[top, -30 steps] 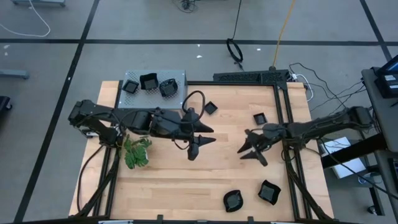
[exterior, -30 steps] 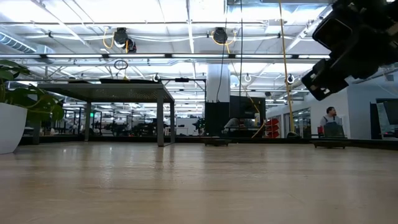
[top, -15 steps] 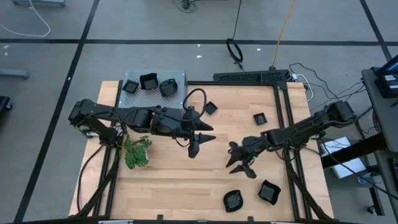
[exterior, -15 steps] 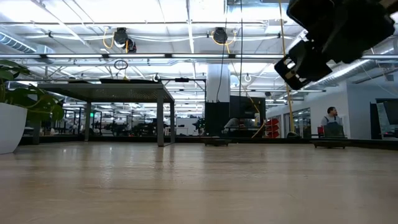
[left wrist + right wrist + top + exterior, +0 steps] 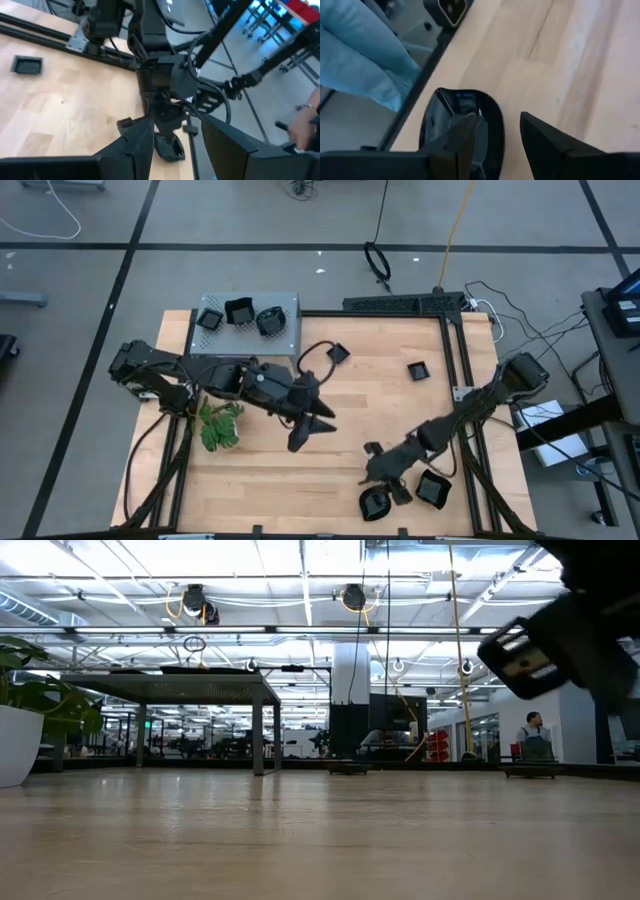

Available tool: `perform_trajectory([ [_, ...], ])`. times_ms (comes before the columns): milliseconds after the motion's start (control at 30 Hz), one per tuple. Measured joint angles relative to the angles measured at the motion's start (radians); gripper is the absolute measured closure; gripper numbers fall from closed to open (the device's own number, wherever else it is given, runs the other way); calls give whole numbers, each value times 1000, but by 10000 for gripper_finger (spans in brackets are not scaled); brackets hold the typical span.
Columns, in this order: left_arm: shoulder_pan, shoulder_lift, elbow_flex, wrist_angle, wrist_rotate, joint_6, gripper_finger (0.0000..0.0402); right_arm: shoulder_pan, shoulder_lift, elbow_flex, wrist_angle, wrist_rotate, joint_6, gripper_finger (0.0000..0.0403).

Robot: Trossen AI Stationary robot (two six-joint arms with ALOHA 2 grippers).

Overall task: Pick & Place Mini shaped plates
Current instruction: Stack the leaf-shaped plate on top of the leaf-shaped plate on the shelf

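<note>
Mini shaped plates, small glossy black dishes, lie on the wood: a rounded plate and a squarish plate by the near edge, and two small plates toward the far side. Three more sit on the grey perforated shelf. My right gripper is open just above the rounded plate, one finger over its hollow and the other over bare wood. My left gripper is open over the table's middle, apart from every plate. My right gripper comes at the rounded plate's hollow from above, slanting toward the near edge, with one finger over the inside and one outside its rim. Whether a finger touches the plate I cannot tell. The plate lies flat on the table.
A green leafy plant stands near the table's left edge beside the left arm. A black frame rail runs along the right side. Bare wood lies between the two grippers. A person stands far off in the room.
My right gripper has swung from the table's middle right toward the near edge and somewhat left, coming down over the rounded plate. My left gripper has shifted a little toward the near edge. Both have stayed open, and no plate has moved.
</note>
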Motion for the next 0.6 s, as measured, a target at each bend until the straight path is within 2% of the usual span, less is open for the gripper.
perform_trajectory([
  [100,-20,0,0,-9,0,3,231,34,40,1,-1,43,1,257],
  [400,-63,0,0,-7,-1,2,231,50,136,1,4,37,79,258],
  [500,-71,0,0,-7,-1,1,231,50,140,1,4,26,78,269],
  [600,-81,0,0,-7,-2,0,231,48,140,1,4,15,66,297],
])
